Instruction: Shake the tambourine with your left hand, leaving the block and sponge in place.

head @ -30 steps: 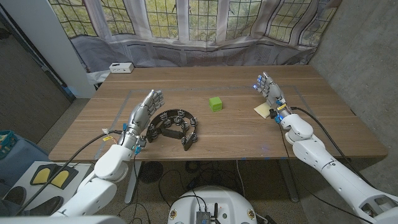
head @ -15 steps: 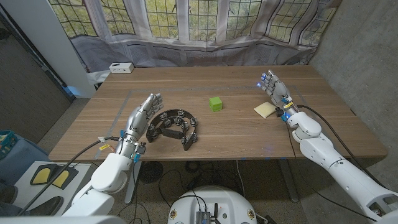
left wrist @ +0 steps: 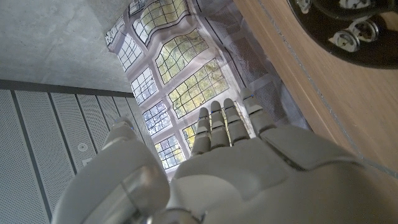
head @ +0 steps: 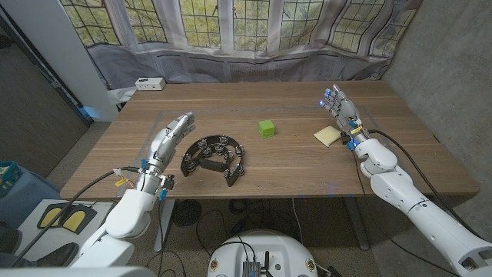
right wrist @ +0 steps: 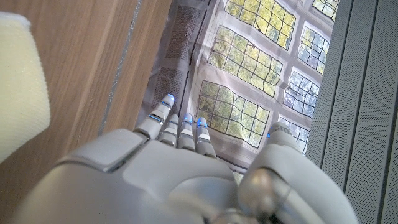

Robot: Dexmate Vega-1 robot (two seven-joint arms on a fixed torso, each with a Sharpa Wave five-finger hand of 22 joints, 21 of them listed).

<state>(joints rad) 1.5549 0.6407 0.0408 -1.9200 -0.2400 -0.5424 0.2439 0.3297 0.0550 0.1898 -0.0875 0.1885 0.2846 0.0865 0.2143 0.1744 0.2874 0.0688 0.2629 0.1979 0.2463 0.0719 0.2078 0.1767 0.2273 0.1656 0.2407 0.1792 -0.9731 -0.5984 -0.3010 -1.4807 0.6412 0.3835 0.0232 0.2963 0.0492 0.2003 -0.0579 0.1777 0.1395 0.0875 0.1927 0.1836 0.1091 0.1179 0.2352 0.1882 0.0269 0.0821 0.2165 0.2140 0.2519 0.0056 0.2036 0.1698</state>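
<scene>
The bench (head: 307, 165) is showing bare wood along its front edge and across its far half, with a white box (head: 149, 84) sitting at the far left corner. The tambourine (head: 214, 156) is lying flat near the front edge, left of the middle, its open side facing the front. The left hand (head: 166, 140) is hovering just beside the tambourine on the left-edge side, not touching it, fingers straight, held close together and holding nothing. The green block (head: 266, 128) is resting near the bench's middle, well apart from the tambourine. The yellow sponge (head: 326, 135) is lying toward the right edge, and the right hand (head: 340, 114) is standing just beside it, fingers extended toward the far edge and empty.
</scene>
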